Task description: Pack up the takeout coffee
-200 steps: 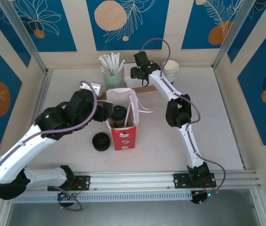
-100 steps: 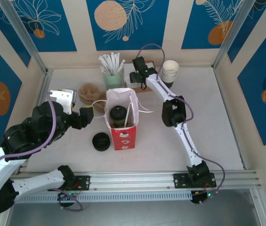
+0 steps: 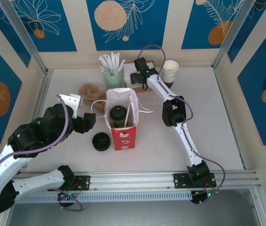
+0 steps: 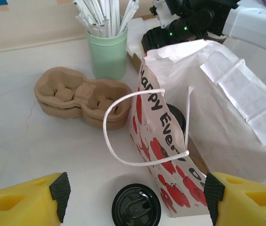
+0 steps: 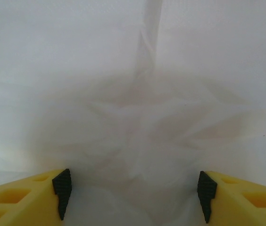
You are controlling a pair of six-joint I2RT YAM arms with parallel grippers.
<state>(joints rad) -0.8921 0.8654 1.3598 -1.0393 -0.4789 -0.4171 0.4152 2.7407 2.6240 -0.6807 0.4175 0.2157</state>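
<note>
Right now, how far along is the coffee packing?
Done: the takeout coffee stands lidded inside the open paper bag. In hand: nothing. The left gripper sits open beside the bag, and the right gripper is open above white paper at the back. Left: probably closing the bag, whose top gapes and handles hang loose.

Bag (image 3: 122, 135), lid (image 3: 101, 141), carriers (image 3: 89, 91) on white table (image 3: 208, 110)

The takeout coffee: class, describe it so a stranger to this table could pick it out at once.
Find the open white paper bag with red print, standing mid-table. The takeout coffee stands inside it. Unlike the bare black lid left of the bag, its black lid tops a dark cup.
</note>
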